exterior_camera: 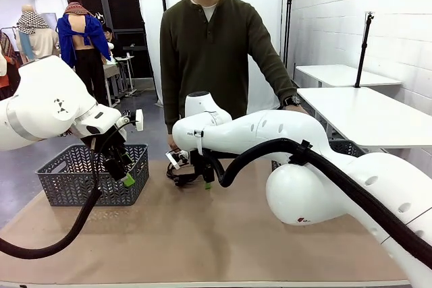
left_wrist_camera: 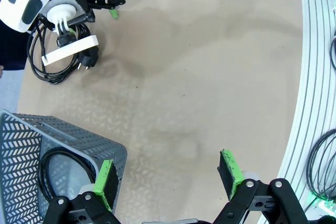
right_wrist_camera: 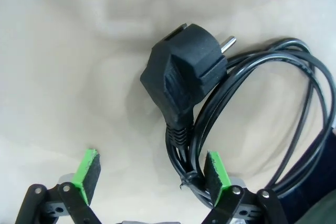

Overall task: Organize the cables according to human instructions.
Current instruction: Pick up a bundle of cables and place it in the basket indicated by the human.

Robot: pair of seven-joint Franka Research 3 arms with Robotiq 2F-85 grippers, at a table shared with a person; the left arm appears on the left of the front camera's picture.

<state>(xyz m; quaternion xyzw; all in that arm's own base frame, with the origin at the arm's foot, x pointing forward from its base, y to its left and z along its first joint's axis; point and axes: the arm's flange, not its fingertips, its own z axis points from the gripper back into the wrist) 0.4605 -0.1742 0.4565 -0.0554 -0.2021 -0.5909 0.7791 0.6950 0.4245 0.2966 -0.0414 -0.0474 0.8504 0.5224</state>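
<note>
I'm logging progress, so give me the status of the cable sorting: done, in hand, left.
Done: one coiled cable already lies in a grey basket. In hand: nothing is gripped yet; the right gripper hangs open over a looped cable by its plug on the table. The left gripper is open beside the basket. Left: that cable.

Count on inspection: two coiled cables, one on the counter (exterior_camera: 270,247) under the right arm (left_wrist_camera: 55,69) and one inside a basket (left_wrist_camera: 58,174). Two grey baskets (exterior_camera: 61,183). Two robot arms. Two people (exterior_camera: 216,52).
</note>
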